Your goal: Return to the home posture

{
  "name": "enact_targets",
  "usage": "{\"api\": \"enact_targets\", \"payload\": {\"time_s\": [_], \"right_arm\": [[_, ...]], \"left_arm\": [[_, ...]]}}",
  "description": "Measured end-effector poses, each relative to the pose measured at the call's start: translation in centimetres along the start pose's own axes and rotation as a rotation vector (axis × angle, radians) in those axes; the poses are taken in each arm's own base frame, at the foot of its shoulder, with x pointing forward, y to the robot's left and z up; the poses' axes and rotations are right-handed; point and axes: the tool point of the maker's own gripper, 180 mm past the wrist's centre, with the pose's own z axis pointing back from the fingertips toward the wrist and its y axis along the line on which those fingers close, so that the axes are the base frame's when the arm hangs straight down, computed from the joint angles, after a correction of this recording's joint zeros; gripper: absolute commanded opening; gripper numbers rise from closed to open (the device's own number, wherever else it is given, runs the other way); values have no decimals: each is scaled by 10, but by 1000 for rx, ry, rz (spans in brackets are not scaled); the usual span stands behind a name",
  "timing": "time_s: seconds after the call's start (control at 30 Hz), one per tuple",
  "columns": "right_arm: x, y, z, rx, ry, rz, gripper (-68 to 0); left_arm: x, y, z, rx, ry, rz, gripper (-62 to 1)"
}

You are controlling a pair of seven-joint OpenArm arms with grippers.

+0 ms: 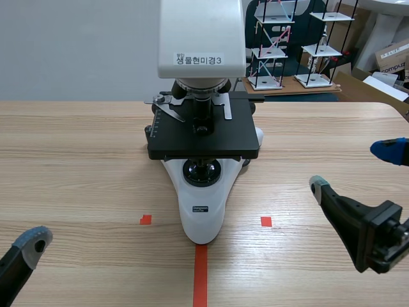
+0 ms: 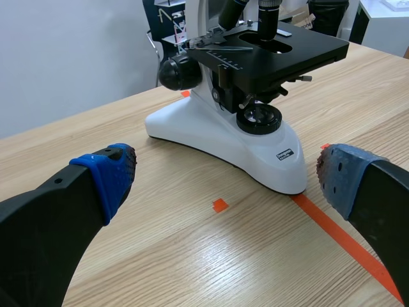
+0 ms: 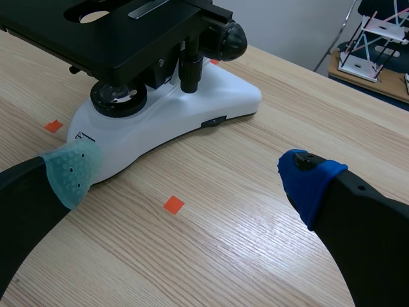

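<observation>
One wooden table (image 1: 77, 160), white microscope (image 1: 202, 211) standing at its middle. Left gripper (image 2: 227, 174) low over the table, left of the microscope's base, fingers wide apart. Right gripper (image 3: 190, 178) low on the right, fingers likewise spread.

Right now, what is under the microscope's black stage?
A round black-rimmed lens sits in the white base, directly below the stage. From the scene view, the stage covers the rear part of the base and whatever lies there.
</observation>
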Motion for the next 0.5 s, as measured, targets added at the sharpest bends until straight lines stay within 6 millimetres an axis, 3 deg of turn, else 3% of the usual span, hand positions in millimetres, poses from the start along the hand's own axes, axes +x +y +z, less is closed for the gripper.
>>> {"api": "enact_targets", "payload": {"time_s": [0.5], "right_arm": [[0, 0, 0, 0, 0, 0, -71]], "left_arm": [[2, 1, -1, 1, -9, -4, -11]]}}
